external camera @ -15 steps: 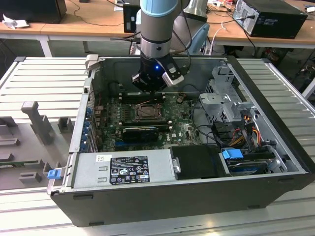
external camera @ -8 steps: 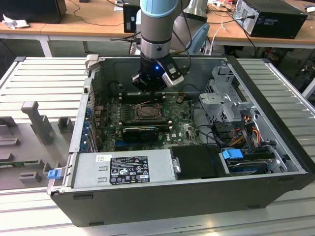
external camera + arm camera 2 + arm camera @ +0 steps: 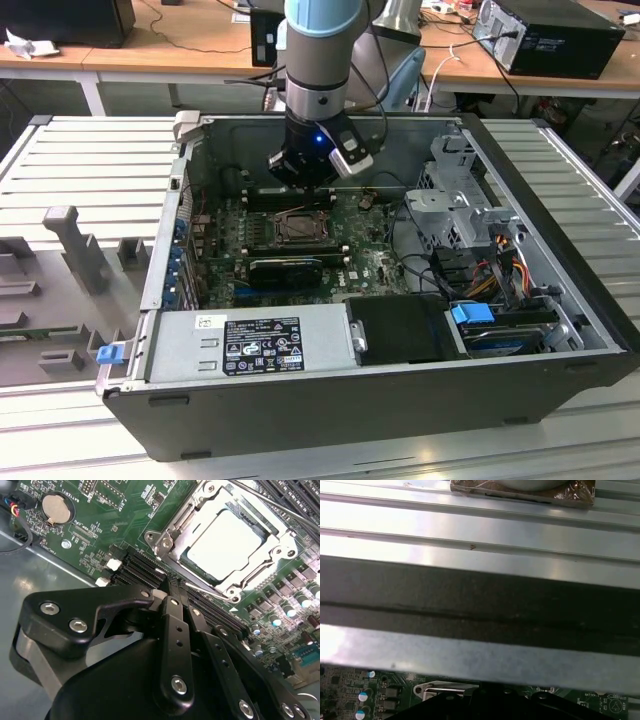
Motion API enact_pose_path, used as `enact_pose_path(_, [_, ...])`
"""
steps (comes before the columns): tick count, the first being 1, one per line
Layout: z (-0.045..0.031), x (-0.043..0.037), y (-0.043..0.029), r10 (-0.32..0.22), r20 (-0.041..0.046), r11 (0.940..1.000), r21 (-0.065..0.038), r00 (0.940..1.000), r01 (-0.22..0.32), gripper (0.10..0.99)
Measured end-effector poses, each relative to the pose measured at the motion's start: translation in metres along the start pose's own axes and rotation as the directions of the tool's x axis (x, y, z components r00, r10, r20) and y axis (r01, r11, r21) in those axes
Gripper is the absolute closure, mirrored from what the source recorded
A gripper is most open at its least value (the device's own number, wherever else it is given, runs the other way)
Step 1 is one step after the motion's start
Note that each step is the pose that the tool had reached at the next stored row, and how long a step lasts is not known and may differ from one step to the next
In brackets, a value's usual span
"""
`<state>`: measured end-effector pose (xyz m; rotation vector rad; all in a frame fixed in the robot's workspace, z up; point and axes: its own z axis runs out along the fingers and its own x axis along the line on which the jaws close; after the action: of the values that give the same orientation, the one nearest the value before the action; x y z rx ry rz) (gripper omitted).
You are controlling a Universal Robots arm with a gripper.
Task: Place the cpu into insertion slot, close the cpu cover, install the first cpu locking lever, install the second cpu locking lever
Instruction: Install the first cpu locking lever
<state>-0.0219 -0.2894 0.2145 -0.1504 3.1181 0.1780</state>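
— What does the socket area look like?

— In the second wrist view the cpu (image 3: 226,544) is a flat square with a dull pale metal top, seated in the insertion slot (image 3: 187,562). The cpu cover (image 3: 272,547), a thin silver-grey frame with a square window, lies down around it on the green motherboard (image 3: 115,510).

— And the gripper?

— The gripper (image 3: 175,587) is matte black with bolted links; its slim fingers are pressed together, holding nothing. The chip sits just beyond the tips, apart from them.
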Motion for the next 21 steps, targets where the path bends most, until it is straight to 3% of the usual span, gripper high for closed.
enact_pose_path(5, [0.0038,-0.0005,-0.0005,0.0,-0.0006,1.0,0.006,1.0,0.0,0.98])
enact_pose_path(11, [0.0072,-0.0016,-0.001,0.0,-0.0022,0.9998,0.021,1.0,0.0,0.98])
enact_pose_path(17, [0.0104,-0.0022,-0.0013,0.0,-0.0054,0.9985,0.054,1.0,0.001,0.98])
enact_pose_path(21, [0.0118,-0.003,-0.0015,0.0,-0.0056,0.9985,0.055,1.0,0.001,0.98])
